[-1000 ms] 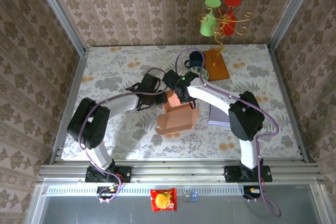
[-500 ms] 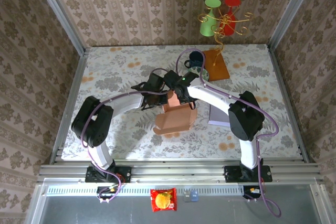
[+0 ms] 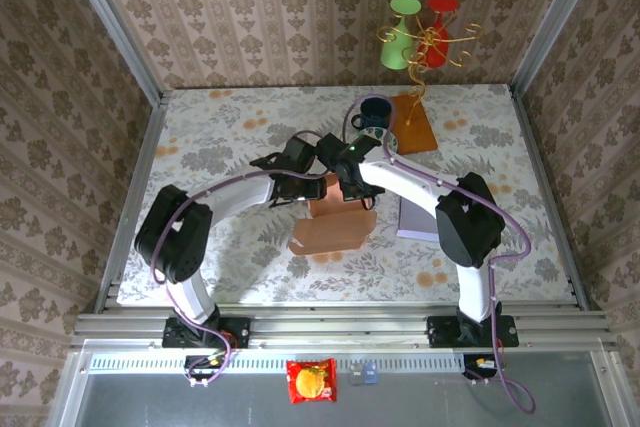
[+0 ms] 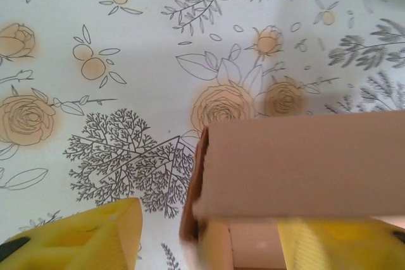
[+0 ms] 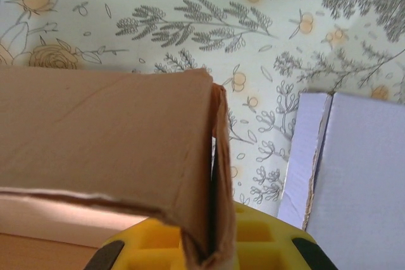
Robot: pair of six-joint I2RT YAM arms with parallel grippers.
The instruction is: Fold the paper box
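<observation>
— So, where was the box [image 3: 335,230]?

— Near the middle of the table [image 3: 220,137], between the two arms: a brown card shell, part-formed, with a panel standing at its far side.

— And who had it?

— The right gripper [image 5: 212,246]. Its jaws were pressed together on the corner of that upright panel, and the card's edge ran straight down into the grip. I'd say it pinched there to keep the panel standing, so the other arm had something firm to fold against.

— The left gripper [image 4: 205,242]?

— Spread. One finger [image 4: 82,238] hung clear over the table, the other sat under the panel's near face, and the box's end corner stood between them with nothing pinched. It looked placed to take that end next, though that's only my guess.

— How far along?

— Partway, I'd judge: a panel up, the box not closed.

— Anything in the way?

— A lilac sheet [image 5: 354,175] lay just right of the box, apart from it.
</observation>
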